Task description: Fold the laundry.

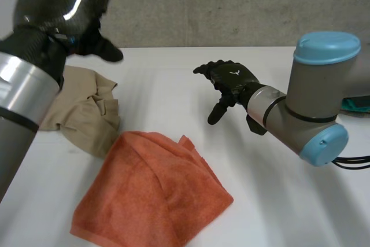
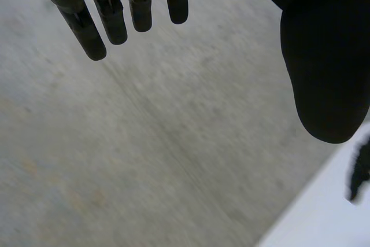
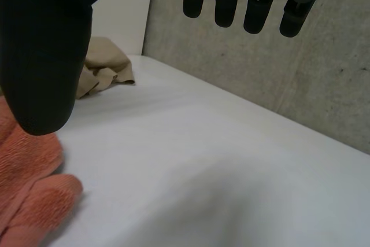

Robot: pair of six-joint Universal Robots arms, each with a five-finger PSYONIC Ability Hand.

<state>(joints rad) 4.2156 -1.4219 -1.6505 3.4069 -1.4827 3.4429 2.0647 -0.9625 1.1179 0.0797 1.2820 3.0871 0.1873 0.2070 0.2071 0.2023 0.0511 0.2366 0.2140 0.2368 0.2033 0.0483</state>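
An orange towel [image 1: 153,195] lies crumpled on the white table [image 1: 277,201] near the front, left of centre. Behind it, at the left, a beige garment [image 1: 87,111] lies bunched up. My left hand [image 1: 98,41] is raised high above the beige garment, open, its fingers [image 2: 98,21] straight with nothing in them. My right hand [image 1: 228,82] hovers over bare table to the right of both cloths, open and empty, fingers [image 3: 260,4] straight. The right wrist view has the orange towel [image 3: 29,189] near the thumb and the beige garment [image 3: 104,67] beyond it.
A grey concrete wall [image 1: 243,4] runs behind the table's far edge. A teal object [image 1: 355,105] sits at the far right edge, behind my right arm. Bare table stretches between the towel and my right arm.
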